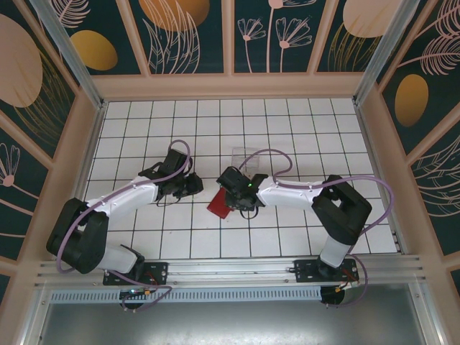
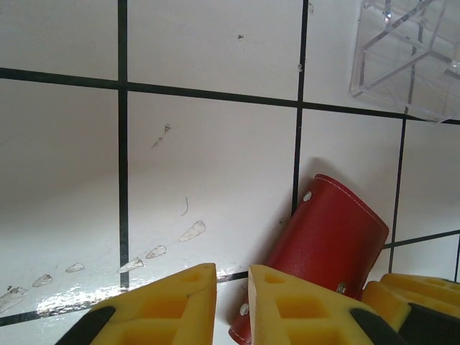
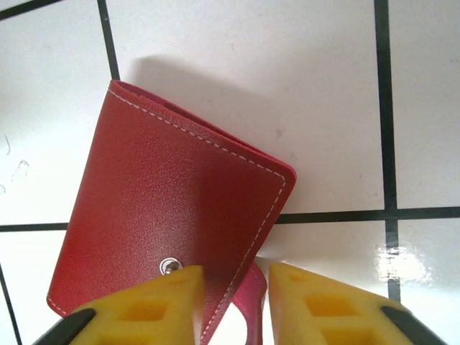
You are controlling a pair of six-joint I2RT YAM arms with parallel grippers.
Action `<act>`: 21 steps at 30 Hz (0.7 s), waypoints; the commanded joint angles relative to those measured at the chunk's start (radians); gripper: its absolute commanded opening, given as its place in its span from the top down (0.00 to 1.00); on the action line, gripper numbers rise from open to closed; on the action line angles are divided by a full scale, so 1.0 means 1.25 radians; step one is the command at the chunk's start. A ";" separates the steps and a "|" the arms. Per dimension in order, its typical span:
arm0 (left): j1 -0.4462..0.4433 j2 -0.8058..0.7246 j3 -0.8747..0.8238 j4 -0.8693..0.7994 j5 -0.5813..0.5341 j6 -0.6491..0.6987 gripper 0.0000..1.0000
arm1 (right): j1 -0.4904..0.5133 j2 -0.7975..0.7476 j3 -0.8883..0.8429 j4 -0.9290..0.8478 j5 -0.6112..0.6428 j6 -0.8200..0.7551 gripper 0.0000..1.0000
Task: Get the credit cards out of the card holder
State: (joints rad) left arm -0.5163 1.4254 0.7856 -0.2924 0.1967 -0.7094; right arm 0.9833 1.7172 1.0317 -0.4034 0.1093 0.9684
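Right wrist view: the card holder (image 3: 172,208) lies folded shut, red face up, flat on the white tiled tabletop (image 3: 251,57).
Tab: its small red tab (image 3: 251,302) sits between the right fingers (image 3: 323,302).
Right fingers: partly spread around the tab; whether they pinch it I cannot tell.
Left fingers (image 2: 165,302): almost together with a thin gap, nothing in it, just beside the holder.
Risk: nothing pins the holder down, so pulling the tab alone could drag or lift the whole case instead of opening it, and the credit cards might spill.
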 commanded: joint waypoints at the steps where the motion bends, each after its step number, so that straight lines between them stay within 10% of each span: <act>1: -0.005 0.010 0.017 -0.011 -0.008 0.004 0.79 | -0.005 -0.010 0.025 -0.042 0.037 -0.003 0.62; 21: -0.005 0.014 0.032 -0.026 -0.011 0.021 0.78 | -0.005 0.063 0.104 -0.147 0.033 0.062 0.52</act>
State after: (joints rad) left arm -0.5175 1.4296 0.7937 -0.2962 0.1967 -0.7067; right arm 0.9775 1.7935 1.1374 -0.5259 0.1307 1.0134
